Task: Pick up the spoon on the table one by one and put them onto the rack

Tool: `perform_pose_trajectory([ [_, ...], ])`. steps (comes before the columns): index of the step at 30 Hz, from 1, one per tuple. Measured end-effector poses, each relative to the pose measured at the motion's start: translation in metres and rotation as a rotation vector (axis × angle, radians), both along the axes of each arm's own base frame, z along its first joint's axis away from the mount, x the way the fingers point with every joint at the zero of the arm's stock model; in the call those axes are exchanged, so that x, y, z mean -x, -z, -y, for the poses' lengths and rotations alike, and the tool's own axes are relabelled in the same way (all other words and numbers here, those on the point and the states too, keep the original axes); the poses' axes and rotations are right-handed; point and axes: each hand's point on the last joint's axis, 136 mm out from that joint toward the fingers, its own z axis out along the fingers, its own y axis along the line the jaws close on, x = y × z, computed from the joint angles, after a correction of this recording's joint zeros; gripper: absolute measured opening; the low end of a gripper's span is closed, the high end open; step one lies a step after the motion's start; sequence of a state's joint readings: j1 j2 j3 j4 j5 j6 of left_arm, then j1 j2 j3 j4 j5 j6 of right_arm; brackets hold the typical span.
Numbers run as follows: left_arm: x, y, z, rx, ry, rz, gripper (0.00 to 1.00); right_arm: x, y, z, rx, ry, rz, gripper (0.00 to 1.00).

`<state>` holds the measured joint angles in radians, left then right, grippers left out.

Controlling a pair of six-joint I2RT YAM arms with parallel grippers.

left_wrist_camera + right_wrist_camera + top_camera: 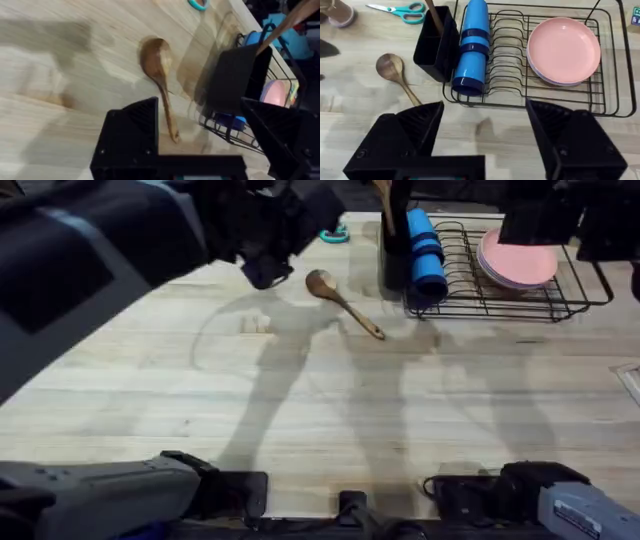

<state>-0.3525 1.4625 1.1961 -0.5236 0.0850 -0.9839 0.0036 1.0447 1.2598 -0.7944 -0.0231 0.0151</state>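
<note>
A brown wooden spoon [340, 300] lies flat on the table [300, 400], its bowl toward the back left and its handle pointing to the front right. My left gripper [205, 135] hangs open and empty above the spoon [157, 65], the handle end just beyond one finger [132, 135]. My right gripper [485, 135] is open with nothing in it, raised in front of the rack [615, 107]; the spoon [392, 70] lies off to its side. A wooden handle [285, 22] stands in the rack's black utensil cup [393, 255].
The rack holds a stack of blue cups [425, 255] lying on its side and stacked pink plates [515, 260]. Teal-handled scissors [335, 233] lie at the table's back edge behind the spoon. The left arm [100, 250] looms large and dark over the back left.
</note>
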Motion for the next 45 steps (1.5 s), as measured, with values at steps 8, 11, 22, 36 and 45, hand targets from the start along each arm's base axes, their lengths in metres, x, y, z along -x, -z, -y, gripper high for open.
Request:
perform_pose_trajectory([
  [8, 0.008, 0.023, 0.045, -0.049, 0.032, -0.019, 0.997, 0.0, 0.0, 0.0, 0.0, 0.0, 0.0, 0.992],
  [11, 0.012, 0.036, 0.055, -0.072, 0.03, -0.041, 0.997, 0.0, 0.0, 0.0, 0.0, 0.0, 0.0, 0.992],
  [22, 0.013, 0.068, 0.072, -0.176, 0.016, -0.066, 0.998, 0.0, 0.0, 0.0, 0.0, 0.0, 0.0, 0.992],
  [36, 0.0, 0.112, 0.064, -0.31, -0.045, -0.086, 0.999, 0.006, 0.007, 0.0, 0.0, 0.0, -0.038, 0.992],
  [45, -0.003, 0.122, 0.081, -0.317, -0.029, -0.053, 0.998, 0.004, 0.014, 0.0, 0.0, 0.0, -0.067, 0.992],
])
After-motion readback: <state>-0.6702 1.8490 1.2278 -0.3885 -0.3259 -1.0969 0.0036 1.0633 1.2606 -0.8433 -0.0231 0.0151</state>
